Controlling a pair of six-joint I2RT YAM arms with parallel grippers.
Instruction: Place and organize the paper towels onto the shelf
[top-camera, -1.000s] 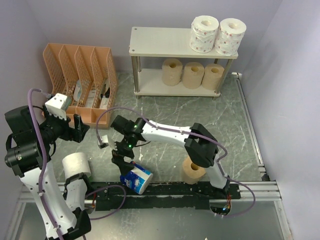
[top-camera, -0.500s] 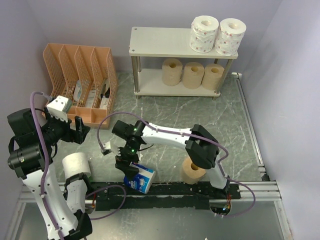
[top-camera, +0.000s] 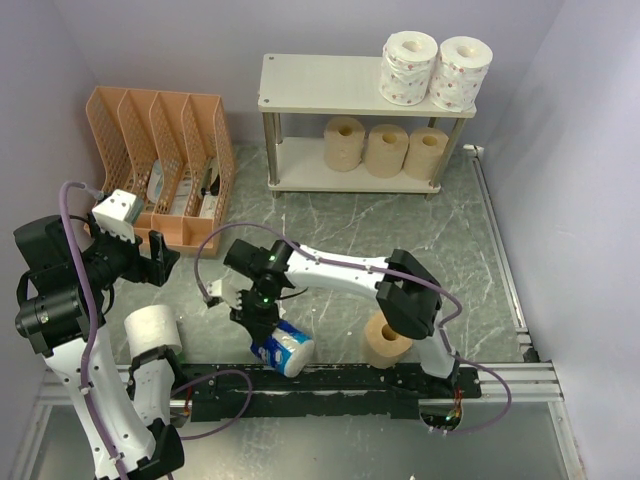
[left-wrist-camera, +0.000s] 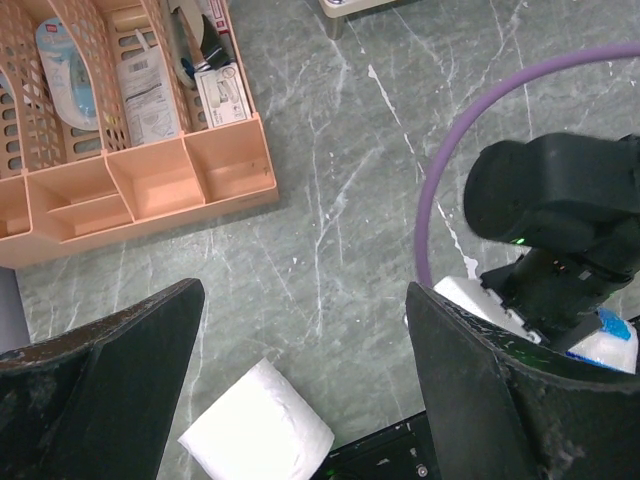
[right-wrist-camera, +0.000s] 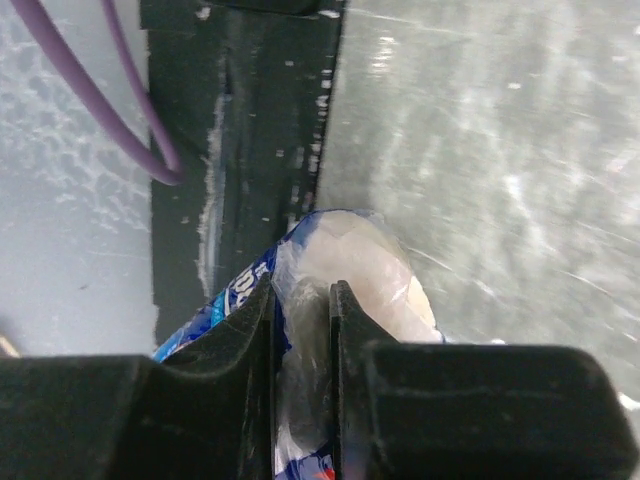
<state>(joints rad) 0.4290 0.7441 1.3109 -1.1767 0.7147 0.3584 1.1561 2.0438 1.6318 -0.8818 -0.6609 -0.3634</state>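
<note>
From above, the right gripper (top-camera: 262, 322) pinches the blue-wrapped roll (top-camera: 287, 349) lying just beneath it, with the shelf (top-camera: 330, 85) far off beyond its fingers. The left gripper (top-camera: 158, 258) hangs over a white roll (top-camera: 152, 328). In the left wrist view, its jaws are spread wide, with the white roll below them. In the right wrist view, the fingers (right-wrist-camera: 348, 330) are drawn narrow, clamping the blue-wrapped roll.

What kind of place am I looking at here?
Likely a robot lab test cell: plain walls enclose a marble-look table, arms mount on a metal rail, and the shelf holds staged paper towels.
</note>
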